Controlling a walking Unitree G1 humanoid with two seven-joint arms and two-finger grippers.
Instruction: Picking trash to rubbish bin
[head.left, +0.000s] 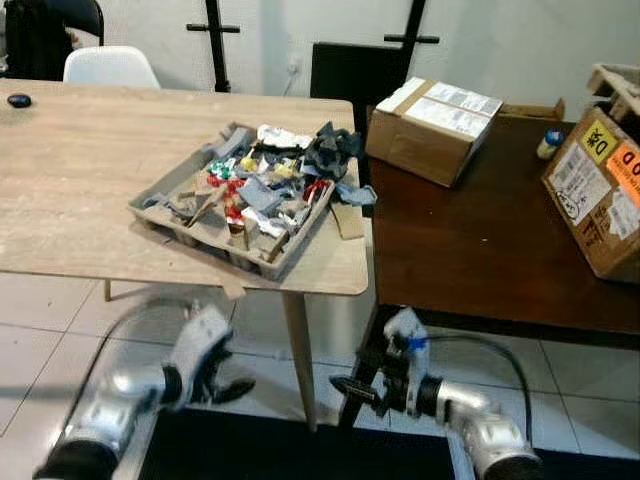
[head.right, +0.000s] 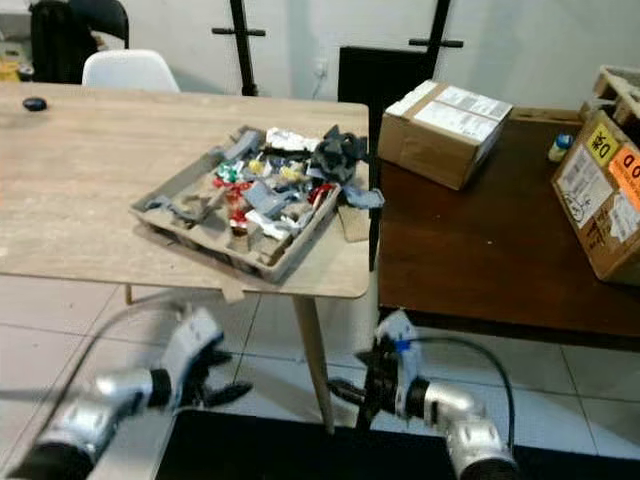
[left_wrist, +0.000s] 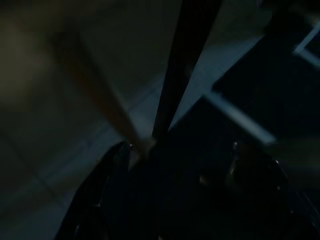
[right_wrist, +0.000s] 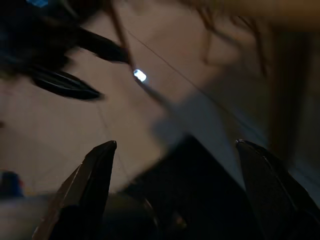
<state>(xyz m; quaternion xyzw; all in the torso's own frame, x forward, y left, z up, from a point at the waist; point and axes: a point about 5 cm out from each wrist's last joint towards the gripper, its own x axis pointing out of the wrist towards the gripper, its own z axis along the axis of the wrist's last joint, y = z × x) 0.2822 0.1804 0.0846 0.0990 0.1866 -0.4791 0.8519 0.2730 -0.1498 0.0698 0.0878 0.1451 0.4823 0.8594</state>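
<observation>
Trash (head.left: 262, 190): mixed scraps heaped in a grey cardboard tray (head.left: 160, 200) at the near right corner of the pale wooden worktop (head.left: 90, 170). Dark worktop (head.left: 480, 240) just beside, bearing two cardboard boxes (head.left: 432, 128). Left gripper (head.left: 222, 385) and right gripper (head.left: 345, 385): both high over the tiled floor (head.left: 40, 320) in front of the worktop edge, jaws spread, holding nothing.
</observation>
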